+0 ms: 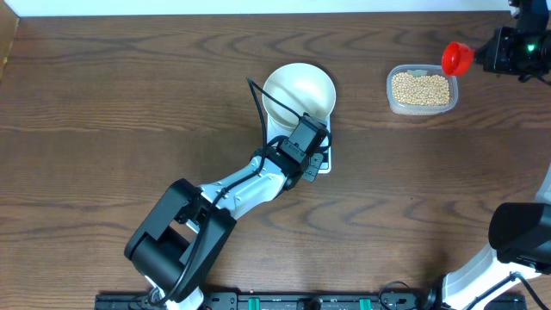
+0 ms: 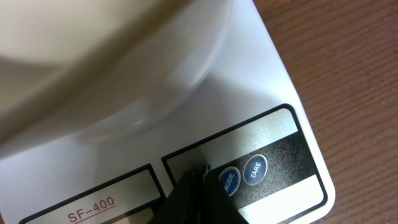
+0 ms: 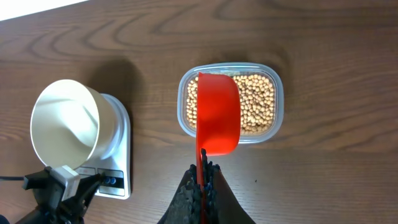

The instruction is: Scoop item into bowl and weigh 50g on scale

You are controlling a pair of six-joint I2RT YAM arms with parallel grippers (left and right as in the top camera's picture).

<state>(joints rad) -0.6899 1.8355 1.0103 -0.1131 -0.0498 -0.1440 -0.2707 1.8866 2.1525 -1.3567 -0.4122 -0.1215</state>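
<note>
Right tool [image 3: 202, 179] pinching red scoop [image 3: 217, 115] | beans [image 3: 258, 102] under scoop | left tool [image 2: 198, 180] pressed together at scale [image 2: 283, 118]

In the overhead view the bowl [image 1: 299, 90] is round, plain white and empty, standing upright a little toward 12 o'clock from the middle of the worktop [image 1: 129, 103]. It rests on the 12 o'clock end of the scale [image 3: 121, 134] and covers most of its platform. The scale is a small white rectangle lying flat; the control strip at its 6 o'clock end bears two round blue buttons [image 2: 255, 168] marked MODE and TARE, and red lettering SF-400. The beans [image 1: 421, 89], small, round and tan-yellow, fill a clear tub [image 1: 388, 90] at 3 o'clock from the bowl, well apart from it
</note>
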